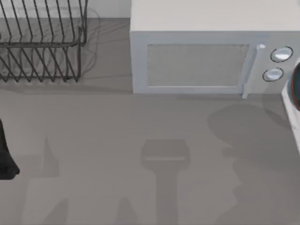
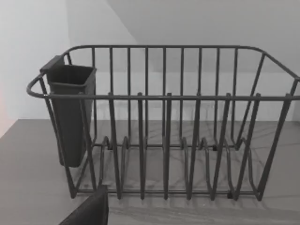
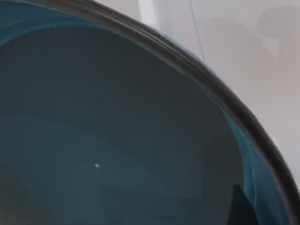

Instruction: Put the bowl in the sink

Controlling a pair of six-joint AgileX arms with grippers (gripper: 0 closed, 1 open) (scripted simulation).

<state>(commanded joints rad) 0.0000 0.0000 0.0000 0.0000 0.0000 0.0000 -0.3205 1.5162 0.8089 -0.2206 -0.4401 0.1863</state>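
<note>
The bowl (image 1: 296, 89) is cut off by the top view's right edge — just a dark sliver with a red line beside the microwave (image 1: 206, 51). The dish rack (image 1: 42, 42) runs off the far-left corner, and the left arm (image 1: 5, 152) is clipped at the left edge

Left arm (image 1: 5, 154) sits low at the table's left edge, a dark slab barely poking in; one dark finger (image 2: 89, 211) of the left hand juts up close to its wrist camera, angled
</note>
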